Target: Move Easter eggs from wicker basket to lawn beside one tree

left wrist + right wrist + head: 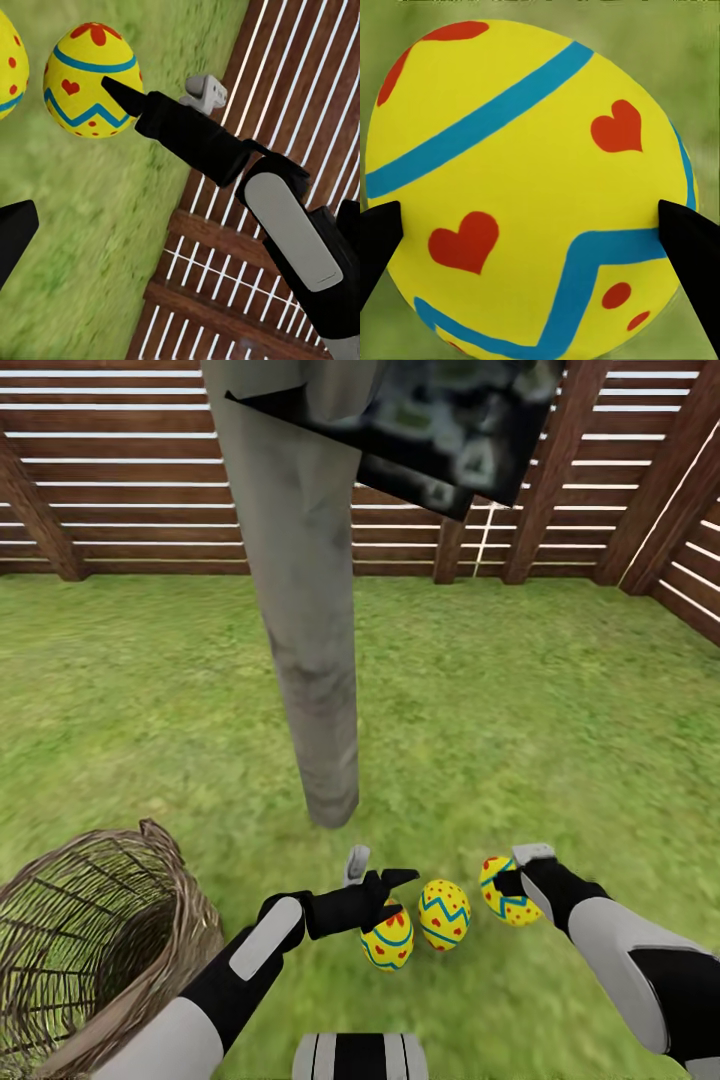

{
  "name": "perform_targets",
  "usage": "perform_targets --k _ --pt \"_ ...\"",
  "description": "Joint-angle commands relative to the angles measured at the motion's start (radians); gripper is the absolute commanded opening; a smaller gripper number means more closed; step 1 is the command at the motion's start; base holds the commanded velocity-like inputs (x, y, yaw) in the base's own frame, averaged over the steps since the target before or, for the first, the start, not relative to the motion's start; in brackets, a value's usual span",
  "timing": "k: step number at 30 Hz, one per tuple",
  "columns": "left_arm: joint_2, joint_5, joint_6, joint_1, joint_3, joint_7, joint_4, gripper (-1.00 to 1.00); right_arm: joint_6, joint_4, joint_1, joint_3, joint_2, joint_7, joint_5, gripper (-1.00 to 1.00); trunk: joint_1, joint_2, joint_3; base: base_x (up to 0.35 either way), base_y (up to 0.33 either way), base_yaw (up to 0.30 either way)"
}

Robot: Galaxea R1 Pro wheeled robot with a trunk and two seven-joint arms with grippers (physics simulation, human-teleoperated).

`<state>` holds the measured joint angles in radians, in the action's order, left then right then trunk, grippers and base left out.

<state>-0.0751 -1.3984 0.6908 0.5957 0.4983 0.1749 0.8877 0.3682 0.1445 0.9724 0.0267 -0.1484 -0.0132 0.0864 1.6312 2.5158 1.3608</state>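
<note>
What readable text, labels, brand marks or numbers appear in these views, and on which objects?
None: no letters, numbers or brand marks can be read in any view.
Easter eggs: only painted blue zigzag bands, red hearts and dots; no writing.
Wicker basket: bare weave, no tag.
Tree trunk and fence: unmarked.
Left gripper and right gripper: plain black and grey surfaces, no lettering.

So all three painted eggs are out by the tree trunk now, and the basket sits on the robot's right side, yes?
Not quite: the wicker basket sits on the robot's left, as the head view shows. The three eggs are indeed out, near the tree trunk.
</note>
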Motion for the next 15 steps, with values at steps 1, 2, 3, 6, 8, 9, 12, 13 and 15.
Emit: perform_targets --k 1,2,3,6,8,9,12,13,15 --pt "0.0 -0.001 0.003 0.001 0.0 0.003 -0.001 1.0 -0.011 -0.008 -0.001 0.002 0.003 -0.002 0.009 -1.0 0.0 0.001 0.005 0.0 0.0 0.0" --pt "0.0 -0.001 0.003 0.001 0.0 0.003 -0.001 1.0 -0.032 -0.021 -0.004 0.002 0.008 -0.006 0.008 -1.0 0.001 0.001 0.008 0.0 0.0 0.0" --pt "0.0 -0.001 0.003 0.001 0.0 0.003 -0.002 1.0 -0.041 -0.026 -0.005 0.002 0.01 -0.008 0.008 -1.0 0.001 0.001 0.012 0.0 0.0 0.0" --pt "0.0 -0.001 0.003 0.0 0.0 0.003 0.0 1.0 -0.05 -0.031 -0.006 0.002 0.012 -0.01 0.008 -1.0 0.002 0.002 0.024 0.0 0.0 0.0" --pt "0.0 -0.001 0.003 0.0 0.0 0.003 0.0 1.0 -0.052 -0.031 -0.006 0.002 0.012 -0.01 0.008 -1.0 0.003 0.002 0.032 0.0 0.0 0.0" --pt "0.0 -0.001 0.003 0.0 0.0 0.003 0.0 1.0 -0.052 -0.031 -0.006 0.002 0.012 -0.01 0.009 -1.0 0.004 0.002 0.036 0.0 0.0 0.0" --pt "0.0 -0.001 0.003 0.001 0.0 0.003 0.0 1.0 -0.052 -0.031 -0.006 0.002 0.012 -0.01 0.009 -1.0 0.005 0.003 0.047 0.0 0.0 0.0" --pt "0.0 -0.001 0.003 0.001 0.0 0.003 0.001 1.0 -0.052 -0.031 -0.006 0.002 0.012 -0.01 0.009 -1.0 0.006 0.003 0.051 0.0 0.0 0.0" --pt "0.0 -0.001 0.003 0.0 0.0 0.003 0.001 1.0 -0.052 -0.031 -0.006 0.002 0.012 -0.01 0.009 -1.0 0.006 0.004 0.059 0.0 0.0 0.0"
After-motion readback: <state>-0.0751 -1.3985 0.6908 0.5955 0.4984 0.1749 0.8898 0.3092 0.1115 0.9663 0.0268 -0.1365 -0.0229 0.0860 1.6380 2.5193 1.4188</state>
